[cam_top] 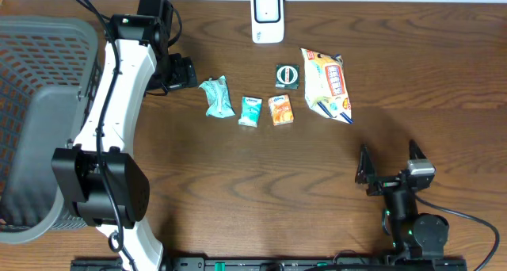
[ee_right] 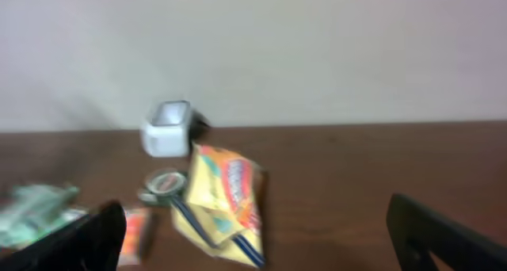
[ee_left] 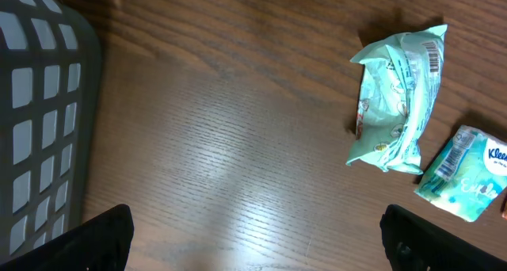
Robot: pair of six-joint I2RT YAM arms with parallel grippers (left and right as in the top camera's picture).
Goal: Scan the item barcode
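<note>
The mint-green crinkled film packet (cam_top: 214, 97) is probably the item to scan. It lies flat on the brown wooden desk (cam_top: 238, 192), at about 10 o'clock from the desk's middle in the overhead view, and its barcode (ee_left: 432, 59) faces up near one end. The left pincer (cam_top: 186, 71) hangs at 10 o'clock from the packet, spread wide and holding nothing. The right pincer (cam_top: 388, 156) is also wide and empty, well apart at the desk's 4 o'clock. Because the film is thin and slippery, a shallow grasp may skate over it or shove it into the small teal tissue pack (cam_top: 250, 111) just beside it at 4 o'clock. A grip over the printed end would hide the code, and a creased or turned-away wrapper may not read at the white box-shaped barcode scanner (cam_top: 268, 16) at 1 o'clock. There are five packaged goods: this packet, the tissue pack, a small orange carton (cam_top: 280, 110), a dark green square packet (cam_top: 287, 76) and a yellow crinkled snack bag (cam_top: 326, 84). There is also one scanner, one grey plastic lattice basket (cam_top: 32, 104) at 9 o'clock, and two arms.
</note>
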